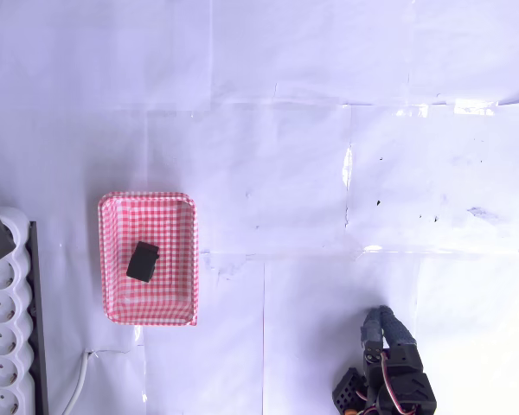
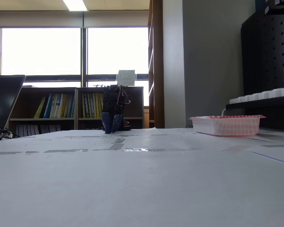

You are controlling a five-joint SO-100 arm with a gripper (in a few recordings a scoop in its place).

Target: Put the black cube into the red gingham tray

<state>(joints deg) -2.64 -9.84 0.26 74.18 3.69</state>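
**Ana:** Overhead view first. Where is the black cube [image 1: 143,261]?

**Ben:** It lies inside the red gingham tray [image 1: 112,207], at the left of the frame, a little left of the tray's middle and turned slightly askew to its walls. I judge the placing done.

**Ana:** And the gripper [image 1: 383,322]?

**Ben:** Lower right, well apart from the tray, with the cube off to its left and a little up the frame. The fingers point up the frame and seem close together with nothing between them, but I cannot tell for sure. Any further move would only be a retreat.

**Ana:** Surfaces?

**Ben:** The cube is matte and blocky. The tray is a shallow rounded rectangle, checked all over, its long axis running up and down the frame. The table [image 1: 285,130] is white sheets with glossy tape seams.

**Ana:** The fixed view?

**Ben:** It looks low along the table. The tray [image 2: 226,125] sits right of centre with a ribbed, pale wall that hides the cube. The gripper [image 2: 111,125] hangs tip-down left of centre, by the far edge.
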